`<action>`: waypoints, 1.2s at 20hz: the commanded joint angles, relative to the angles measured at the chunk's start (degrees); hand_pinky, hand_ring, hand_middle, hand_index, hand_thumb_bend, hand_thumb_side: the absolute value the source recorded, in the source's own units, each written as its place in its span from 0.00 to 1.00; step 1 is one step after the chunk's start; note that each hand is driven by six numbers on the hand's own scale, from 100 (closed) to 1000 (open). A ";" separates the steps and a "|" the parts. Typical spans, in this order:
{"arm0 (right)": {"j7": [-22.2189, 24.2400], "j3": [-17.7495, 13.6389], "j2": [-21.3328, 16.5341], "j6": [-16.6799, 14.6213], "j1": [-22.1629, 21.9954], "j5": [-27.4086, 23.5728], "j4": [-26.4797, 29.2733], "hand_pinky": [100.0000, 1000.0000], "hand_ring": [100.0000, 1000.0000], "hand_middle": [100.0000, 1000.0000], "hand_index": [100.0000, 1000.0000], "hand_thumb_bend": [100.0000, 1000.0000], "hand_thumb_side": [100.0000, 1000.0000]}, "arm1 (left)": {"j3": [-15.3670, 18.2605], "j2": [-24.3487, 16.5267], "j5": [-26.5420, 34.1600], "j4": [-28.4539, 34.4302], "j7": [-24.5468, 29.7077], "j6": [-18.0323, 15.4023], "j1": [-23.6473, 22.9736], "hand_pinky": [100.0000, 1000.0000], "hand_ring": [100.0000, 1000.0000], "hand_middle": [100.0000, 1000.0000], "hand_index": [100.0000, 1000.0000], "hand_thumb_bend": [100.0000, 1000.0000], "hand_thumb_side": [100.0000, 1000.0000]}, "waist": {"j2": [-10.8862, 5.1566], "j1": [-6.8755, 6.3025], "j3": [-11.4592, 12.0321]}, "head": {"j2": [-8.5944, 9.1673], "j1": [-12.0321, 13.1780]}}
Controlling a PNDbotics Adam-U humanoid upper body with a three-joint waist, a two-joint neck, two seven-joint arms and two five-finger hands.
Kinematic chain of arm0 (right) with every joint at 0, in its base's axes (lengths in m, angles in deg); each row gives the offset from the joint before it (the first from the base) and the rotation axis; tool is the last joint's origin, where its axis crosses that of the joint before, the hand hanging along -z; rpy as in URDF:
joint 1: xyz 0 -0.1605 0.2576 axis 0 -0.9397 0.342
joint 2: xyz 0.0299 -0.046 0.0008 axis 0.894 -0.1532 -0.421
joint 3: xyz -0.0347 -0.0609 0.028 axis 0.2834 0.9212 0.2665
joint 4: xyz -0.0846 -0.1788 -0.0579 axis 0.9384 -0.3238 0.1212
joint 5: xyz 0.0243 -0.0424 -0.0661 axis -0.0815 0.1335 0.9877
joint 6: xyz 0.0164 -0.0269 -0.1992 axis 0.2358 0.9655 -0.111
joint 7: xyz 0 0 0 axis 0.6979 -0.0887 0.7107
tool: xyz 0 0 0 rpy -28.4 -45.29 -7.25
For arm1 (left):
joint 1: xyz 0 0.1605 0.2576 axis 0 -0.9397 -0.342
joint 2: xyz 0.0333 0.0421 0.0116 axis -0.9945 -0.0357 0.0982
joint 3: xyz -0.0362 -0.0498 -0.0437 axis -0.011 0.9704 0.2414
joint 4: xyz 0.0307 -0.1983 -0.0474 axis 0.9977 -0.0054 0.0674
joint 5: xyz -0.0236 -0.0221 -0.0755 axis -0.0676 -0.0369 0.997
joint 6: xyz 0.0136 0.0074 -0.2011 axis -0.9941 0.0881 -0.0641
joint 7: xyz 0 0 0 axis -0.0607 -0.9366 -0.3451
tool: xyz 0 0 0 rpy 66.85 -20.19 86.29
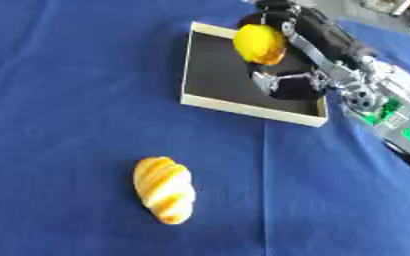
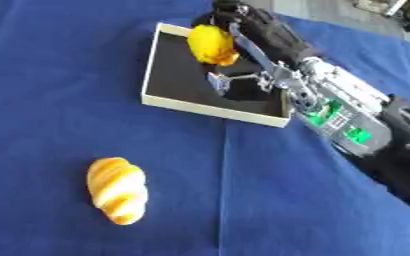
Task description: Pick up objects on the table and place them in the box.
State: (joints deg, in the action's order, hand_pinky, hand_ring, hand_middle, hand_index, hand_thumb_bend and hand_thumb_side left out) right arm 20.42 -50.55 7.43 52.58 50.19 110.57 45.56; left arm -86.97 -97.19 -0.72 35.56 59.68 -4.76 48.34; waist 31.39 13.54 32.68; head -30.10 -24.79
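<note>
Holding a lemon [image 1: 259,43] over the box [image 1: 210,105], the right hand [image 2: 265,37] has its fingers curled round it. The lemon looks smooth, rounded and light (apt to roll). The bread roll [image 1: 164,189] lies on the blue cloth [image 1: 68,100], probably soft; take it across its middle.

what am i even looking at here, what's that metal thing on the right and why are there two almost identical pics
Both pictures come from one moment: they are the left and right eyes of a camera in a humanoid robot's head, looking down at a table with a blue cloth. The black and silver thing is the robot's right hand on its arm. It holds a yellow lemon-like fruit over a shallow box with a dark floor. A striped bread roll lies on the cloth nearer the robot. The left hand is not visible.
</note>
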 commanded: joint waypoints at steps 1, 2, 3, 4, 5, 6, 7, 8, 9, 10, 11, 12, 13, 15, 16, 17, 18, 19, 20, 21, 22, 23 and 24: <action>1.83 -0.99 -1.01 1.22 0.04 2.95 0.00 0.81 1.00 0.79 0.90 0.00 0.12 | -0.01 -0.70 0.60 0.91 0.52 0.06 0.23 0.84 0.96 0.76 0.75 0.00 0.54 | -1.14 -0.59 -0.01 | 0.73 0.17; 2.29 -1.07 -0.93 1.80 -0.01 3.95 -0.14 0.81 1.00 0.81 0.91 0.00 0.15 | -0.01 -0.68 0.67 0.91 0.58 0.09 0.20 0.84 0.96 0.76 0.75 0.00 0.54 | -1.08 -0.59 -0.06 | 0.73 0.20; 2.72 -1.10 -0.87 2.31 -0.05 4.96 -0.26 0.82 1.00 0.82 0.91 0.03 0.21 | -0.01 -0.65 0.72 0.91 0.63 0.12 0.21 0.84 0.96 0.76 0.75 0.00 0.54 | -1.04 -0.59 -0.10 | 0.72 0.24; 3.34 -1.06 -0.84 2.58 -0.11 6.05 -0.41 0.82 1.00 0.83 0.92 0.04 0.28 | -0.03 -0.64 0.75 0.91 0.69 0.13 0.21 0.84 0.96 0.76 0.75 0.00 0.54 | -1.00 -0.59 -0.13 | 0.67 0.25; 4.10 -1.03 -0.78 2.55 -0.14 7.08 -0.51 0.84 1.00 0.85 0.94 0.02 0.38 | -0.04 -0.62 0.79 0.91 0.75 0.13 0.20 0.84 0.97 0.76 0.75 0.00 0.54 | -0.97 -0.59 -0.14 | 0.64 0.24; 4.92 -1.01 -0.71 2.34 -0.17 8.01 -0.58 0.85 1.00 0.87 0.95 0.00 0.46 | -0.05 -0.60 0.82 0.91 0.80 0.13 0.15 0.84 0.97 0.76 0.75 0.00 0.54 | -0.93 -0.59 -0.17 | 0.60 0.23; 5.69 -1.04 -0.63 2.08 -0.18 8.82 -0.63 0.86 1.00 0.88 0.97 0.00 0.58 | -0.05 -0.59 0.86 0.91 0.84 0.16 0.08 0.84 0.97 0.76 0.75 0.00 0.54 | -0.90 -0.60 -0.22 | 0.55 0.25; 6.39 -1.17 -0.57 1.90 -0.15 9.63 -0.66 0.86 1.00 0.88 0.97 0.00 0.71 | -0.06 -0.59 0.90 0.91 0.91 0.22 -0.03 0.84 0.97 0.76 0.75 0.00 0.54 | -0.87 -0.64 -0.31 | 0.45 0.31; 6.90 -1.37 -0.48 1.91 -0.08 10.31 -0.68 0.87 1.00 0.88 0.97 0.00 0.74 | -0.08 -0.59 0.94 0.91 0.98 0.26 -0.11 0.84 0.97 0.76 0.75 0.00 0.54 | -0.86 -0.68 -0.38 | 0.34 0.36; 7.18 -1.66 -0.41 2.19 0.00 10.86 -0.82 0.87 1.00 0.88 0.97 0.00 0.71 | -0.13 -0.60 0.98 0.91 1.07 0.29 -0.19 0.84 0.97 0.76 0.75 0.00 0.54 | -0.87 -0.72 -0.45 | 0.19 0.39; 7.39 -1.85 -0.34 2.45 0.05 11.20 -0.96 0.87 1.00 0.88 0.98 0.00 0.76 | -0.16 -0.61 1.03 0.91 1.16 0.30 -0.25 0.84 0.97 0.76 0.75 0.00 0.54 | -0.88 -0.76 -0.51 | 0.05 0.40; 7.45 -2.08 -0.26 2.74 0.08 11.30 -1.10 0.87 1.00 0.88 0.98 0.00 0.76 | -0.15 -0.63 1.07 0.91 1.21 0.33 -0.32 0.84 0.97 0.76 0.75 0.00 0.54 | -0.89 -0.80 -0.60 | -0.07 0.46; 7.33 -2.30 -0.22 3.02 0.10 11.32 -1.25 0.87 1.00 0.88 0.98 0.00 0.74 | -0.14 -0.63 1.11 0.91 1.24 0.38 -0.38 0.84 0.97 0.76 0.75 0.00 0.54 | -0.91 -0.82 -0.67 | -0.15 0.51; 6.86 -2.54 -0.12 3.31 0.06 11.02 -1.50 0.88 1.00 0.89 0.99 0.00 0.74 | -0.19 -0.63 1.18 0.91 1.36 0.43 -0.46 0.84 0.97 0.76 0.75 0.00 0.54 | -0.95 -0.87 -0.75 | -0.23 0.52; 6.74 -2.58 -0.10 3.24 0.00 10.66 -1.57 0.88 1.00 0.89 0.99 0.00 0.75 | -0.22 -0.62 1.20 0.91 1.45 0.48 -0.50 0.84 0.97 0.76 0.75 0.00 0.54 | -0.97 -0.89 -0.77 | -0.28 0.53; 6.68 -2.63 -0.12 3.13 -0.05 10.35 -1.63 0.88 1.00 0.90 1.00 0.00 0.75 | -0.24 -0.61 1.23 0.91 1.51 0.52 -0.55 0.84 0.97 0.76 0.75 0.00 0.54 | -1.00 -0.93 -0.82 | -0.34 0.56; 6.63 -2.72 -0.14 3.03 -0.10 10.12 -1.69 0.89 1.00 0.90 1.00 0.00 0.75 | -0.23 -0.59 1.26 0.91 1.54 0.56 -0.61 0.84 0.97 0.76 0.75 0.00 0.54 | -1.04 -0.99 -0.89 | -0.42 0.58; 6.57 -2.82 -0.14 3.01 -0.13 9.98 -1.77 0.90 1.00 0.89 0.99 0.00 0.66 | -0.22 -0.59 1.28 0.91 1.56 0.58 -0.68 0.84 0.97 0.76 0.75 0.00 0.54 | -1.07 -1.04 -0.96 | -0.49 0.59; 6.63 -2.90 -0.09 2.96 -0.18 9.71 -1.87 0.90 1.00 0.89 0.99 0.00 0.53 | -0.23 -0.61 1.30 0.91 1.61 0.62 -0.76 0.84 0.97 0.76 0.75 0.00 0.54 | -1.12 -1.12 -1.07 | -0.58 0.62; 6.91 -2.91 -0.01 2.77 -0.23 9.13 -1.93 0.91 1.00 0.89 1.00 0.05 0.37 | -0.24 -0.62 1.33 0.91 1.65 0.66 -0.84 0.84 0.97 0.76 0.75 0.00 0.54 | -1.17 -1.19 -1.20 | -0.67 0.67; 7.48 -2.88 0.12 2.52 -0.31 8.15 -1.90 0.91 1.00 0.89 1.00 0.36 0.00 | -0.26 -0.60 1.38 0.91 1.70 0.71 -0.91 0.84 0.97 0.76 0.75 0.00 0.54 | -1.20 -1.26 -1.34 | -0.77 0.75; 8.09 -2.98 0.20 2.53 -0.33 7.00 -1.87 0.91 1.00 0.89 1.00 0.41 0.00 | -0.27 -0.58 1.44 0.91 1.74 0.75 -0.96 0.84 0.97 0.76 0.75 0.00 0.54 | -1.24 -1.31 -1.48 | -0.86 0.83; 8.42 -3.17 0.24 2.77 -0.29 5.96 -1.75 0.91 1.00 0.88 1.00 0.22 0.00 | -0.27 -0.54 1.51 0.91 1.77 0.77 -0.99 0.84 0.97 0.76 0.75 0.00 0.54 | -1.29 -1.33 -1.59 | -0.92 0.89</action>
State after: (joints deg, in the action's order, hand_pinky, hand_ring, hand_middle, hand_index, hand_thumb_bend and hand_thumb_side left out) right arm 28.35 -52.65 8.79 55.39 49.69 117.82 43.50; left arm -87.41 -97.18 0.50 35.56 61.22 -3.95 47.01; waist 31.75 12.92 31.12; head -30.85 -24.08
